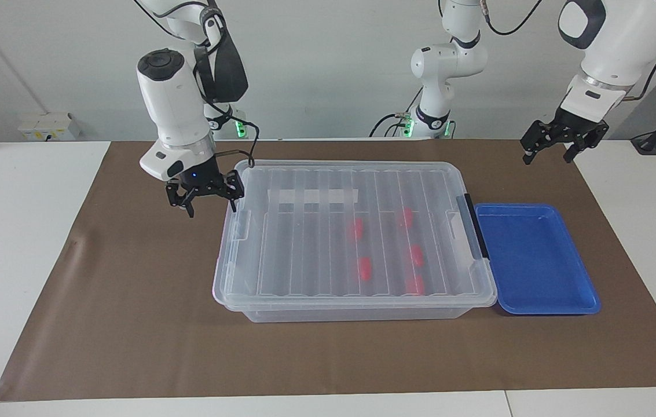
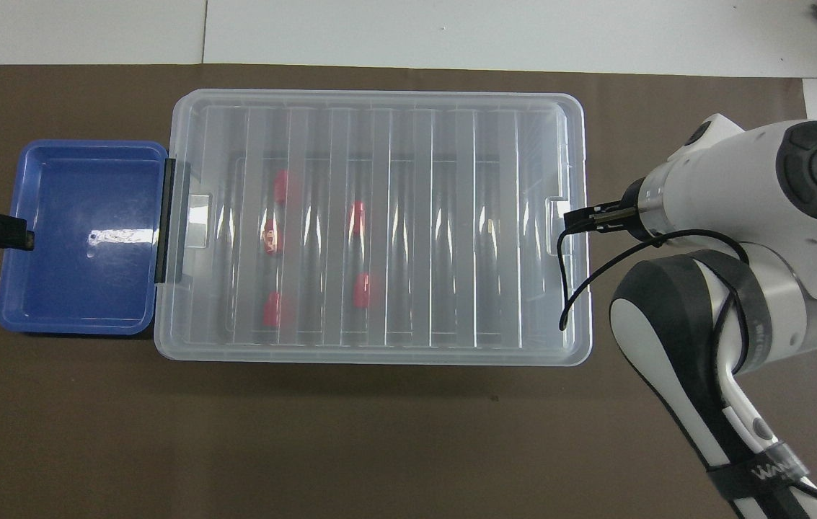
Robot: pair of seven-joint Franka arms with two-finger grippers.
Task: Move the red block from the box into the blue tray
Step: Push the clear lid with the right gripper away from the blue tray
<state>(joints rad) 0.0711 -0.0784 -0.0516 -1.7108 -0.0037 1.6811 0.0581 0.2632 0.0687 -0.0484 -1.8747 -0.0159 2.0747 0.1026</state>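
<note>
Box (image 1: pixel 351 237) sits mid-mat, long side running between the two arms' ends of the table, ribbed clear lid (image 2: pixel 379 216) on. Black latch (image 1: pixel 474 226) at the end toward my left arm; white strip (image 1: pixel 311 196) shows through the lid.

Five red blocks inside, under the lid, all in the half toward my left arm's end. The red block (image 1: pixel 365 269) I note here lies on the box floor, on the side toward the table edge farthest from me, with the others scattered near it.

Blue tray (image 1: pixel 536 258) rests on the mat, touching the latch end of the box, toward the left arm's end of the table.

My right gripper (image 1: pixel 207 200) hangs low just beside the box's end at my right arm's side, near the middle of that end. Fingers spread apart, holding nothing.

My left gripper (image 1: pixel 556 147) waits raised over the mat near the blue tray's outer edge at my left arm's end, fingers apart, nothing between them.
</note>
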